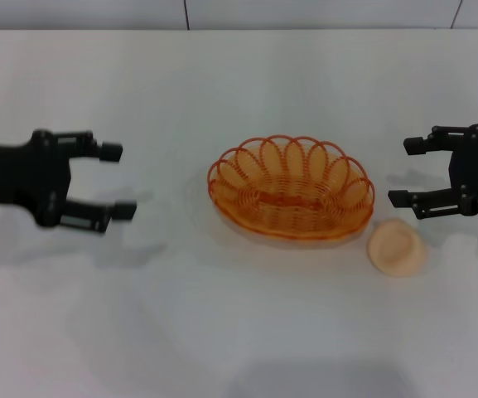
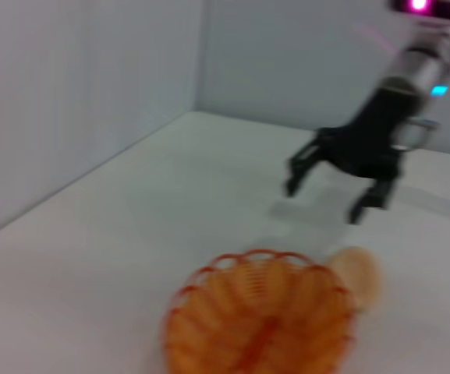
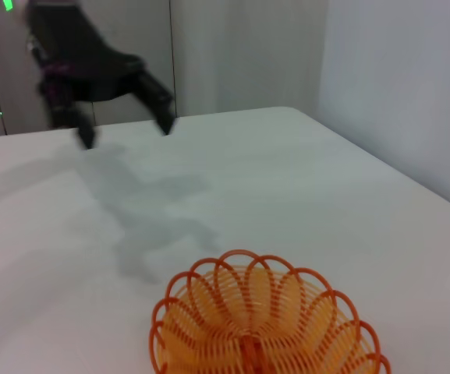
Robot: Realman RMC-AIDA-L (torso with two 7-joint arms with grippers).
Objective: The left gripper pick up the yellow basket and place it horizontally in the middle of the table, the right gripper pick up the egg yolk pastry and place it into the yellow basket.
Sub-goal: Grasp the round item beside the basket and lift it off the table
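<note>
Both claws gape empty, left gripper [image 1: 116, 181] and right gripper [image 1: 406, 172]; the egg yolk pastry [image 1: 396, 247] touching the yellow basket [image 1: 291, 187] risks fingers snagging wire.

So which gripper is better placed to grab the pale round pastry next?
Right. The open right gripper hovers above the pale round pastry; the left gripper is across the yellow wire basket.

Your left gripper [image 1: 112, 181] hangs at the robot's left side, its arm reaching in level and its two fingers spread wide, pointing inward. Your right gripper [image 1: 408, 172] mirrors it on the robot's right side, jaws likewise parted and empty. Both seem to hover well above the surface, though the height is hard to judge.
</note>
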